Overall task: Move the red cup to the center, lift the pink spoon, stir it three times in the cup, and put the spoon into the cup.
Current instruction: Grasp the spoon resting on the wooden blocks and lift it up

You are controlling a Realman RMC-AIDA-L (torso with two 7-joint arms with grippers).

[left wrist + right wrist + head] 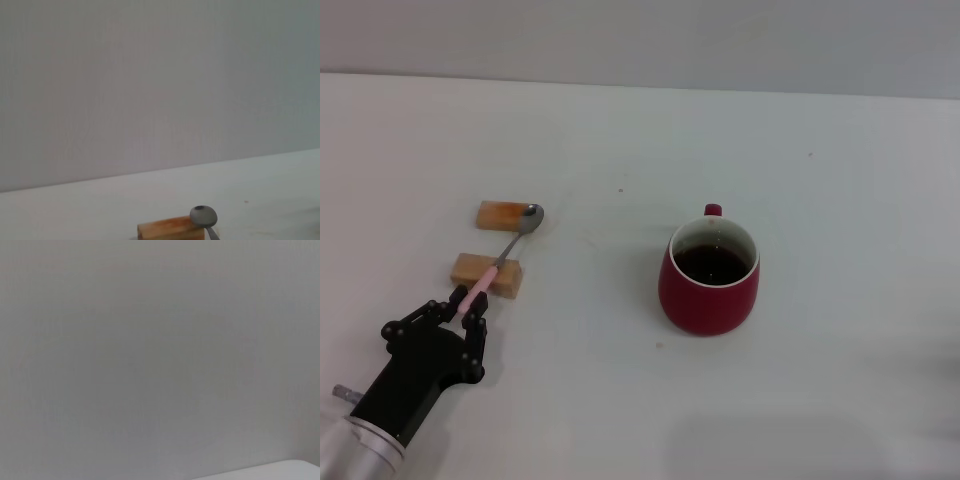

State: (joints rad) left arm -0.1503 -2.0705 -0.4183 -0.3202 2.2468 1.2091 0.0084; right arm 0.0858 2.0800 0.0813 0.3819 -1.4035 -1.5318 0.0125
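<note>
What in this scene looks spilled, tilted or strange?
Nothing is spilled. The pink spoon lies bridged across two wooden blocks, above the table, with the left gripper at its handle end. The red cup stands upright.

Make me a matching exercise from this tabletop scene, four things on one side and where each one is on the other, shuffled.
Things:
1. red cup
2. pink spoon
3. left hand
4. wooden blocks

Places:
A. lying across the two blocks
B. at the spoon's pink handle end
C. standing right of the blocks, holding dark liquid
D. on the table's left side, under the spoon

Pairs: 1-C, 2-A, 3-B, 4-D
</note>
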